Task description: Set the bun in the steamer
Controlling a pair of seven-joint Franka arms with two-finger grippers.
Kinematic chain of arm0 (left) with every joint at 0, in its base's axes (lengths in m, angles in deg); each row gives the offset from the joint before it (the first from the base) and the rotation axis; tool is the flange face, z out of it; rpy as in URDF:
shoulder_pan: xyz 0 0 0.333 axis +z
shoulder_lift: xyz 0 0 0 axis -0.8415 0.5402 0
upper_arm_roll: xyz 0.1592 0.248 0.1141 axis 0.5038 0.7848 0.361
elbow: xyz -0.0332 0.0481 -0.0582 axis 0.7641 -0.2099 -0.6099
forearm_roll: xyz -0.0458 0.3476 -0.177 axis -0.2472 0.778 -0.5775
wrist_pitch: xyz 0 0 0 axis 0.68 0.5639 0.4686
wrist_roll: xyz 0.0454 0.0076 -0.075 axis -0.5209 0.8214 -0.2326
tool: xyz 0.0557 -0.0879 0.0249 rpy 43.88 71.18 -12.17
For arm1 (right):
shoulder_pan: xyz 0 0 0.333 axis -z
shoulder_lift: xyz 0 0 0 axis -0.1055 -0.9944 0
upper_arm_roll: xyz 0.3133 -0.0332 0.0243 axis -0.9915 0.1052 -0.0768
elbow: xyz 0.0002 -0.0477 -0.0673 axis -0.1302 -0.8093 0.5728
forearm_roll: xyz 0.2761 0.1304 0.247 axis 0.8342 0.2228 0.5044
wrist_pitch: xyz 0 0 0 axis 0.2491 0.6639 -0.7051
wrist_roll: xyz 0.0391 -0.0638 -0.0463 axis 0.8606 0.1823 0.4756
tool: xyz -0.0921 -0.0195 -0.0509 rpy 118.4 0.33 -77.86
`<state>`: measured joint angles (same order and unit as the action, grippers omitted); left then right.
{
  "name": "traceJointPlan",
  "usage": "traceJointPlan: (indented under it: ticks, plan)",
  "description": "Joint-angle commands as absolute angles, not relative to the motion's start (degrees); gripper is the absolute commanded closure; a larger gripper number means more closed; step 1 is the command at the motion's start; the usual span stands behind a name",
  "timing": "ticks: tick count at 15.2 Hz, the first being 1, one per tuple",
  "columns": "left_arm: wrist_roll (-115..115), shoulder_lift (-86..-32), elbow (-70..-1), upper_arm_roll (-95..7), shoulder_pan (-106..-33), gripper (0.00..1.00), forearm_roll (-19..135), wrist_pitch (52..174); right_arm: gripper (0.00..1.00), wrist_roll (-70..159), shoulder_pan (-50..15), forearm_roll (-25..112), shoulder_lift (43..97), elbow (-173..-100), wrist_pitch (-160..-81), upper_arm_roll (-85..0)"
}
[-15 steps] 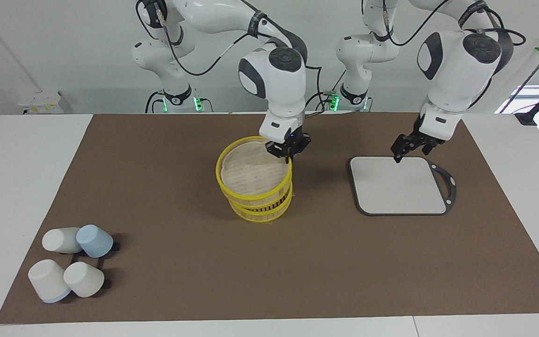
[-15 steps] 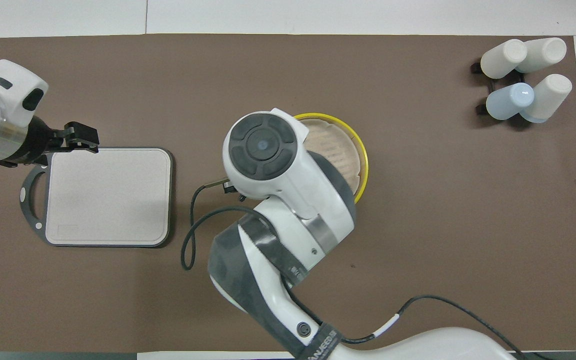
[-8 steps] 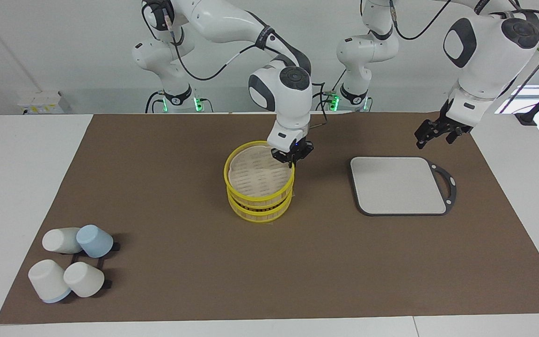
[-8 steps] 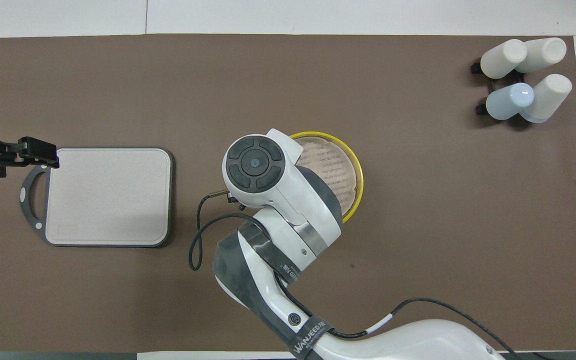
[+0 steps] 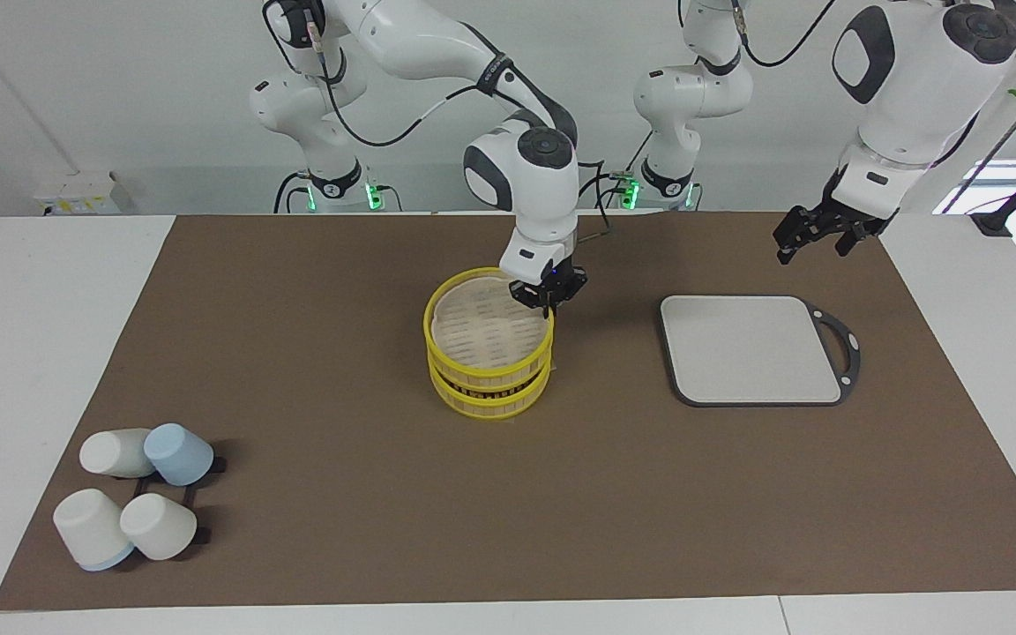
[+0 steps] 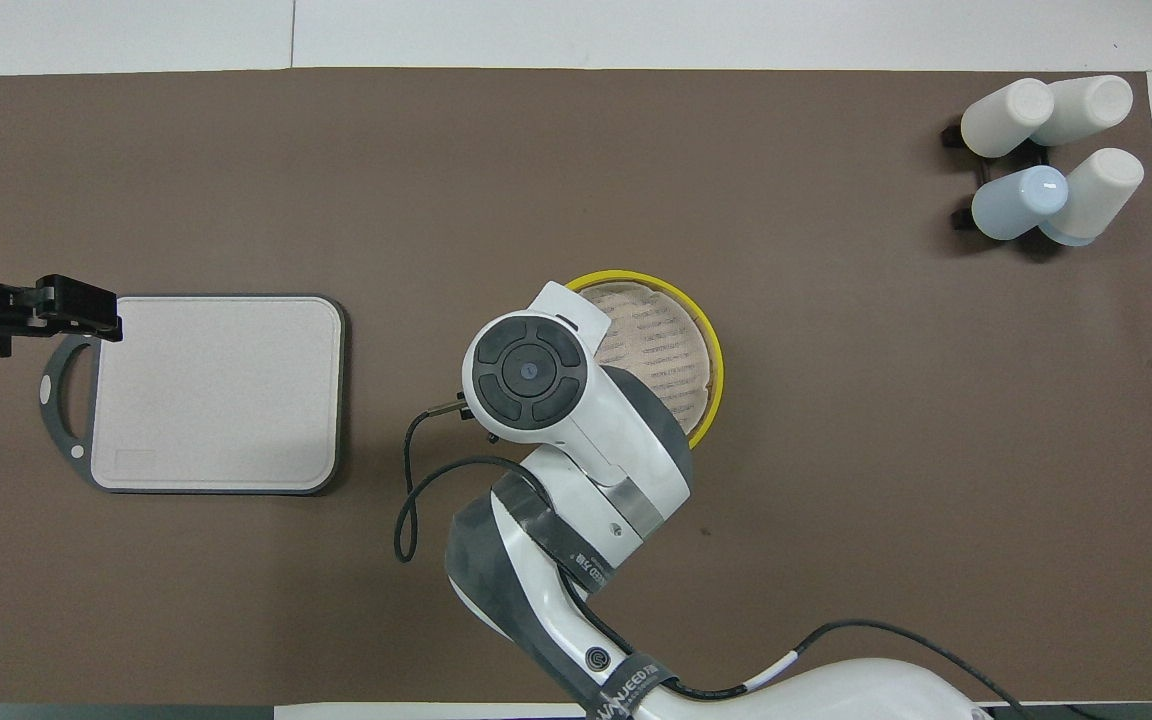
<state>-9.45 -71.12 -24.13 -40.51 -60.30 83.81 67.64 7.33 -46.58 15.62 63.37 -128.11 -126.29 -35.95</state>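
Steamer point(image 5: 489, 366), mid-bench: lid point(image 5: 488, 322) seated on it, gripped at its rim by right pincer point(image 5: 548, 298), clamped. Bun: not visible; judged inside, task near complete. Left pincer point(image 5: 812, 236): wide, empty, above bench near grey board point(image 5: 750, 351). Remaining: release lid.

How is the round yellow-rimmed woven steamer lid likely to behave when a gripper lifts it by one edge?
The round yellow-rimmed woven steamer lid looks thin, so probably light. Pinched at one edge by the right gripper, it would likely hang tilted. Its hoop rim looks stiff, so sagging seems unlikely.
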Motion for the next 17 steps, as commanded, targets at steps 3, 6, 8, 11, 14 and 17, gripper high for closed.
traceJointPlan:
  ticks: [3, 6, 8, 11, 14, 17]
  plan:
    - [-10.06, -69.54, -17.96, -36.10, -63.90, 0.00, 82.14, 61.63, 1.00, 11.37, -45.35, 15.39, 65.21, -131.92, -131.19, -36.12]
    - [-10.15, -69.45, -17.96, -36.28, -63.98, 0.00, 82.14, 61.72, 1.00, 11.29, -45.61, 15.48, 64.59, -131.84, -133.47, -36.12]
    - [-10.76, -69.45, -18.31, -36.19, -64.16, 0.00, 82.14, 61.45, 1.00, 11.29, -45.61, 15.57, 64.50, -131.92, -133.74, -36.12]
    - [-11.64, -69.54, -18.66, -36.19, -64.16, 0.00, 82.05, 61.01, 1.00, 10.94, -45.96, 16.00, 64.33, -132.89, -136.46, -36.12]
    - [-11.64, -69.36, -18.66, -36.28, -64.07, 0.00, 82.05, 61.01, 0.60, 10.85, -45.87, 16.18, 64.33, -132.80, -136.47, -36.12]
    - [-11.90, -69.45, -18.57, -36.37, -63.72, 0.00, 81.44, 61.36, 0.36, 10.76, -45.70, 16.36, 64.33, -131.49, -135.42, -36.12]
